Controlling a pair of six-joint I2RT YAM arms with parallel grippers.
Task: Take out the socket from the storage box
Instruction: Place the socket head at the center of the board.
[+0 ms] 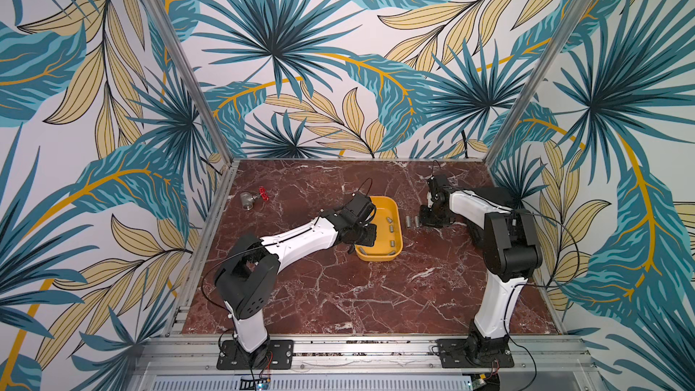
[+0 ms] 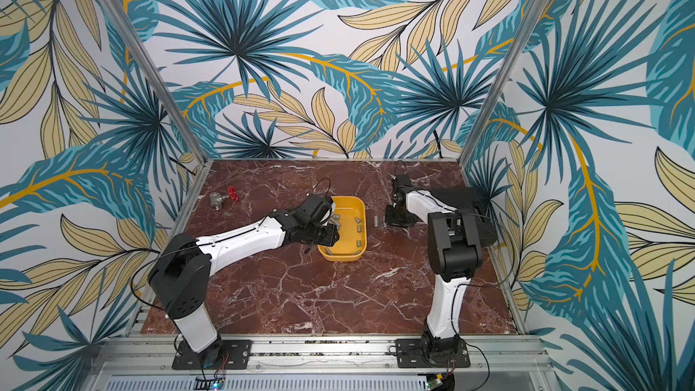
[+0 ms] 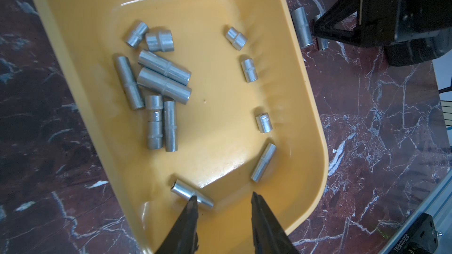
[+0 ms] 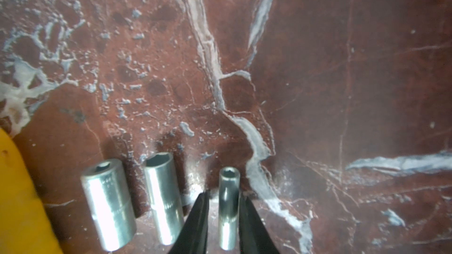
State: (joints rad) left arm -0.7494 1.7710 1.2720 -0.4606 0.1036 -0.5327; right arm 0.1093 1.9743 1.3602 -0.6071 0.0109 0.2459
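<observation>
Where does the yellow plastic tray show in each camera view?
Both top views: shallow yellow plastic tray centred on the marble table.
Left wrist: fills most of the frame.
Right wrist: only a yellow sliver at the edge.
Shared landmark: the large steel socket lying just outside it.

Top views high, facing down over whole table (image 1: 338, 295), wrist views close, both sharing storage box (image 3: 303, 98) rim
</observation>
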